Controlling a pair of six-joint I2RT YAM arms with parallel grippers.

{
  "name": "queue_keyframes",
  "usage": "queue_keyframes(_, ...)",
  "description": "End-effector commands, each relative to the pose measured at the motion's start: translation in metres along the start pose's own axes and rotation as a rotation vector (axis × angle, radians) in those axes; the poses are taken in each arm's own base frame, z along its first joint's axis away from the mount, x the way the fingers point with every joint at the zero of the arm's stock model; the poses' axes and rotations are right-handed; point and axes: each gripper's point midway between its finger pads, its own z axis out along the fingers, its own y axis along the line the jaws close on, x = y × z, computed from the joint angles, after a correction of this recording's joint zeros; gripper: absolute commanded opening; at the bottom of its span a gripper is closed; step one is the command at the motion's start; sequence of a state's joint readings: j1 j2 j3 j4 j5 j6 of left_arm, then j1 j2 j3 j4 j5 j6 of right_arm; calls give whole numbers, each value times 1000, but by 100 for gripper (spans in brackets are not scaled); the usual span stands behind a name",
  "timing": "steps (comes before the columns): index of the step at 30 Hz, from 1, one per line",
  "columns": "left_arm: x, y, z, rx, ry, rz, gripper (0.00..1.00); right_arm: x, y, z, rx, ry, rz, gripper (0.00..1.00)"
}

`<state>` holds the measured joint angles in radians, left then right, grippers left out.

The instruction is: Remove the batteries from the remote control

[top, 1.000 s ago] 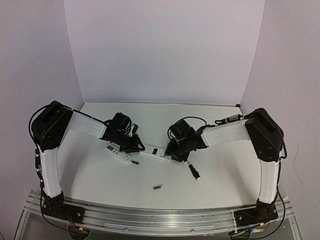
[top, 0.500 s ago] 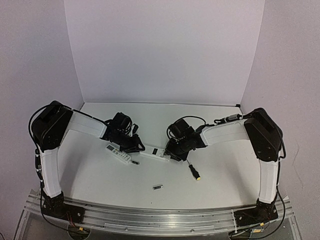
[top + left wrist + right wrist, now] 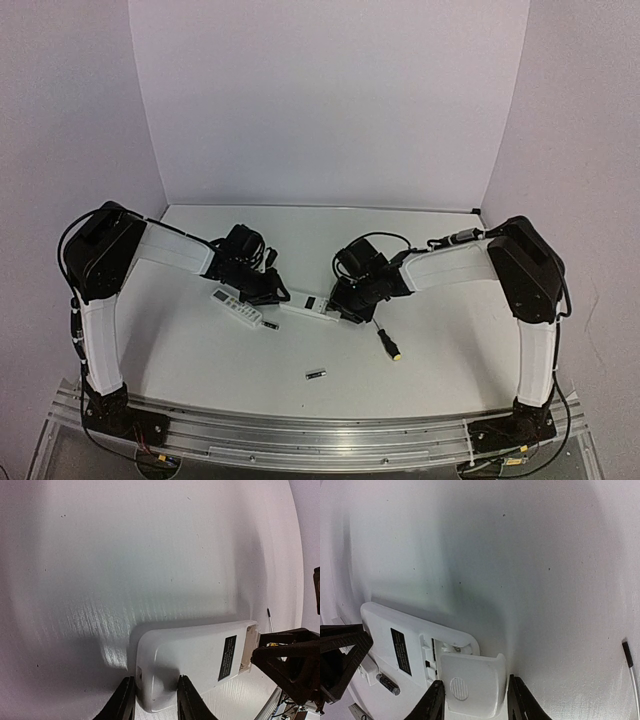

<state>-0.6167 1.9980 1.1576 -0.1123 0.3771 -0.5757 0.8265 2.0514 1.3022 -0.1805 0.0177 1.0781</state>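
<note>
The white remote control (image 3: 308, 308) lies back up between my two grippers. My left gripper (image 3: 155, 681) is shut on its rounded end (image 3: 165, 665). At the other end my right gripper (image 3: 475, 681) stands open around the small white cover (image 3: 470, 680), which has slid partly off the battery compartment (image 3: 447, 647); a thin gap shows at the right finger. One battery (image 3: 387, 684) lies on the table beside the remote, also seen as the battery (image 3: 270, 325). Another battery (image 3: 316, 374) lies nearer the front edge.
A second white remote (image 3: 236, 307) lies button side up just left of the left gripper (image 3: 272, 293). A screwdriver (image 3: 388, 343) with a black-and-yellow handle rests right of the right gripper (image 3: 340, 308); its shaft (image 3: 630, 665) shows at the right wrist view's edge.
My right gripper has crept slightly left at the remote's end. The left arm, the remote and the loose batteries have not moved.
</note>
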Motion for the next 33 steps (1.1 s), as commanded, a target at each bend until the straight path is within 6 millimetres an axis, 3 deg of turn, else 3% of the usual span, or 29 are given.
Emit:
queue_keyframes(1, 35, 33, 15, -118, 113, -36, 29, 3, 9, -3, -20, 6, -20, 39)
queue_keyframes(26, 36, 31, 14, -108, 116, -23, 28, -14, 26, 3, -34, -61, -2, 35)
queue_keyframes(33, 35, 29, 12, -105, 109, -17, 28, -14, 12, 6, 28, -72, -9, 35)
